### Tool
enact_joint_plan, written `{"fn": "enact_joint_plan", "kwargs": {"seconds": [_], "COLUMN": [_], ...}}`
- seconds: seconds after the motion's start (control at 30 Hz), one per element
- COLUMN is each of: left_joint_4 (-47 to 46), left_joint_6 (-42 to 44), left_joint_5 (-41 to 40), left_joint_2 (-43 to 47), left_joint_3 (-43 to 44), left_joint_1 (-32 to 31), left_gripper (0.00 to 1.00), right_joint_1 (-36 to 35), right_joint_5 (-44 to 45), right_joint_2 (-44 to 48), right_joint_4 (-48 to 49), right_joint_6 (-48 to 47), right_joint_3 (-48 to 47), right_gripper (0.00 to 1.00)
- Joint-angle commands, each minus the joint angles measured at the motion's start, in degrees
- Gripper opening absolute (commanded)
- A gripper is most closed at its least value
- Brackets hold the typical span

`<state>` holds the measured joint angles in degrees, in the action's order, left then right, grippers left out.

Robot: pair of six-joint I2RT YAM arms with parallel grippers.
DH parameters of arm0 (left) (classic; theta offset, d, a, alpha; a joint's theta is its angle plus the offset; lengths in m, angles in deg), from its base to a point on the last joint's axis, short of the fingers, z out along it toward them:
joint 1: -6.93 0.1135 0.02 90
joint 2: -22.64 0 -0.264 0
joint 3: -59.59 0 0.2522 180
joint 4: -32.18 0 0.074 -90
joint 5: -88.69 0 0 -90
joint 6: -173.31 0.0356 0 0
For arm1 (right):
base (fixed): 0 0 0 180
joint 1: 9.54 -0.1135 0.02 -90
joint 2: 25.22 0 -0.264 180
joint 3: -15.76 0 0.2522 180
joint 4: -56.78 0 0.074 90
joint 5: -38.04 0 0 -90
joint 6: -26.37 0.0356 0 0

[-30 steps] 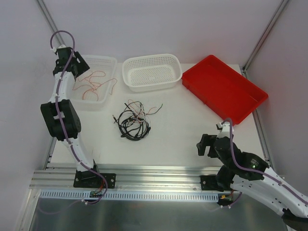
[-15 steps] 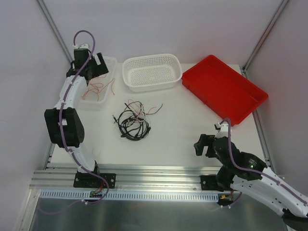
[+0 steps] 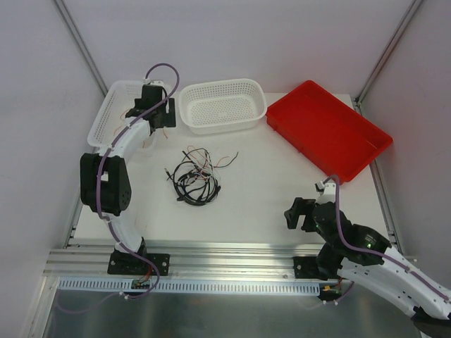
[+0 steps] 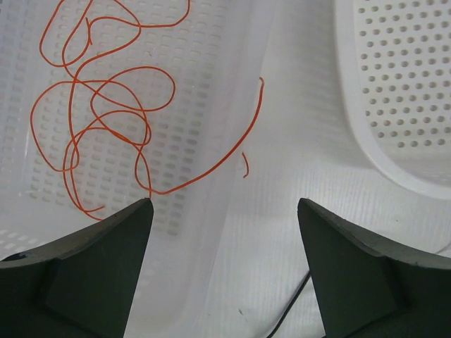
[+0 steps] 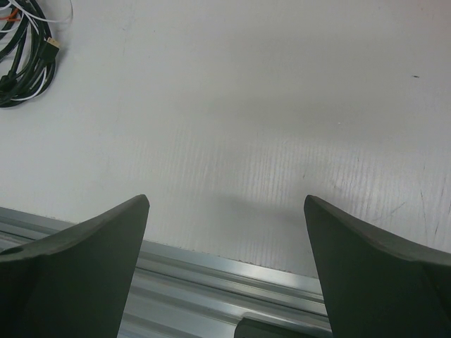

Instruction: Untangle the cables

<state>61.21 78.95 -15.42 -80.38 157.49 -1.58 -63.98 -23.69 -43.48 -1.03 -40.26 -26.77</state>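
The cables form a tangle [image 3: 196,177] of black cords with thin white and red-orange wires on the white table, mid-left. The right wrist view catches part of this tangle [image 5: 25,60] at its top left corner. A separate red-orange wire [image 4: 106,120] lies looped in the left white basket [image 3: 104,116], one end hanging over its right rim. My left gripper [image 3: 165,116] hovers open over that rim, with nothing between its fingers [image 4: 224,204]. My right gripper [image 3: 301,213] stands open and empty near the table's front edge [image 5: 225,201], far right of the tangle.
A white perforated basket [image 3: 222,104] stands at the back centre, its corner also in the left wrist view [image 4: 409,84]. A red tray [image 3: 328,130] sits at the back right. An aluminium rail [image 5: 211,282] runs along the near edge. A black cord end [image 4: 292,310] shows below the left gripper.
My left arm has swung right, from over the left basket to its right rim. The red-orange wire stays in the basket. The right arm has barely moved.
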Motion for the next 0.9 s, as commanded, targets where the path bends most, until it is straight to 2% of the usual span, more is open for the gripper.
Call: {"fn": "enact_joint_plan", "kwargs": {"seconds": [0.0,0.17,0.27,0.3,0.37,0.53,0.7,0.87], "left_joint_4": [-1.03,-1.29,-2.52,-3.13,-4.19,-4.72,-4.72,-4.90], "left_joint_6": [1.37,3.04,0.50,-0.64,-0.56,3.83,7.08,9.72], "left_joint_5": [-1.37,6.35,19.96,22.78,27.88,30.46,28.44,28.96], "left_joint_2": [-1.48,-3.15,-2.36,-2.27,-1.74,-1.48,-3.93,-5.78], "left_joint_3": [0.59,2.26,1.73,1.56,1.38,2.17,3.22,4.10], "left_joint_1": [0.60,2.97,8.15,10.95,12.37,13.61,15.10,15.98], "left_gripper": [0.84,0.76,0.71,0.67,0.65,0.64,0.56,0.55], "right_joint_1": [-0.23,-0.23,-0.23,-0.23,-0.23,-0.23,-0.24,-0.32], "right_joint_5": [1.08,1.08,1.00,1.08,1.17,1.26,1.00,1.35], "right_joint_2": [0.59,0.95,1.47,1.47,1.47,0.07,-1.16,-1.08], "right_joint_4": [-0.16,-0.68,-0.95,-0.86,-0.68,0.02,0.37,0.11], "right_joint_6": [0.79,1.14,1.15,1.15,1.15,0.71,0.18,0.00], "right_joint_3": [0.21,0.12,0.12,0.21,0.38,0.39,-0.14,-0.14], "right_gripper": [0.97,0.97,0.97,0.97,0.97,0.97,0.97,0.97]}}
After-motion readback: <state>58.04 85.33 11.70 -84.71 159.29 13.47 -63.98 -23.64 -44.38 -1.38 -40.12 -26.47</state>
